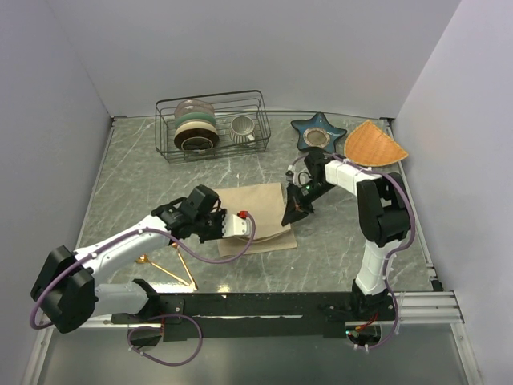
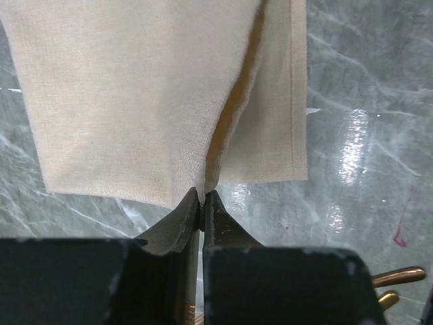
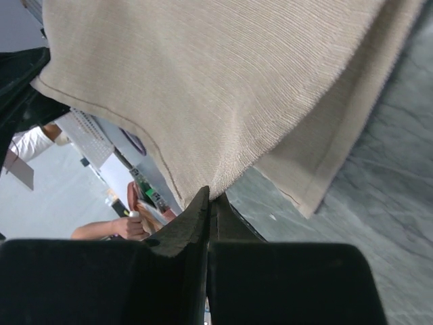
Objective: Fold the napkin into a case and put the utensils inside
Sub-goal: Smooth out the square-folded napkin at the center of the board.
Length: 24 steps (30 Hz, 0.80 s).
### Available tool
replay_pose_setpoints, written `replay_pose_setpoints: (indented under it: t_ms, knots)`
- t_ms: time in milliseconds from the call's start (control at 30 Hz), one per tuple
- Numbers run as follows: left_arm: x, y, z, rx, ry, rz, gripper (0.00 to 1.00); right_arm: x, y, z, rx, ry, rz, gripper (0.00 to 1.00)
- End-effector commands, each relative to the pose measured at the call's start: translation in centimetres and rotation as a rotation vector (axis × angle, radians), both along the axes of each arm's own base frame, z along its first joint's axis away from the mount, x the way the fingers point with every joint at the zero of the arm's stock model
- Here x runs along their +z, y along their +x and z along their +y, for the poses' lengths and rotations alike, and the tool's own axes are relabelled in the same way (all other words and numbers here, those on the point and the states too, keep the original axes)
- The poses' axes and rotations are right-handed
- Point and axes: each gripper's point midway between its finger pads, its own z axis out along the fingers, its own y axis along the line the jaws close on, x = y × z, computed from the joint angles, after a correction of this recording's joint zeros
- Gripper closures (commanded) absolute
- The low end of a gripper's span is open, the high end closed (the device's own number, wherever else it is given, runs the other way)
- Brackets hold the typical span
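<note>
Clamping the beige cloth napkin (image 1: 260, 204), left gripper (image 2: 201, 206) and right gripper (image 3: 208, 203) seem mid-fold; gold metal utensils (image 1: 183, 269) wait at seven o'clock.

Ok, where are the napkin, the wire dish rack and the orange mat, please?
napkin (image 1: 260, 210): top external view, middle of the beige cloth.
wire dish rack (image 1: 208, 97): top external view, its back upper rim.
orange mat (image 1: 375, 143): top external view, centre of the wedge.
</note>
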Motion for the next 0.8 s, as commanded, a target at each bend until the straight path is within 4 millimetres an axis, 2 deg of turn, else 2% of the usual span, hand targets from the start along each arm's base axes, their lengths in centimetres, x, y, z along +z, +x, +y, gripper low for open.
replay_pose_setpoints:
  t_ms: [0, 233, 300, 533, 767]
  knots:
    - [0.3, -1.6, -0.8, -0.027, -0.026, 0.068, 0.99, -0.3, -0.4, -1.9, 0.045, -0.053, 0.002, 1.0]
    - [-2.8, -2.3, -0.6, -0.007, 0.003, 0.111, 0.97, -3.3, -0.7, -2.5, 0.044, -0.108, 0.047, 1.0]
    - [-3.6, -2.5, -0.6, 0.0, 0.008, 0.128, 0.96, -3.6, -0.7, -2.3, 0.046, -0.101, 0.058, 1.0]
    - [-4.9, -3.1, -0.9, 0.008, 0.014, 0.177, 0.93, -4.6, -0.8, -1.8, 0.061, -0.114, 0.071, 1.0]
    - [-5.1, -3.5, -0.8, 0.002, 0.022, 0.19, 0.89, -4.8, -1.1, -1.8, 0.073, -0.126, 0.069, 1.0]
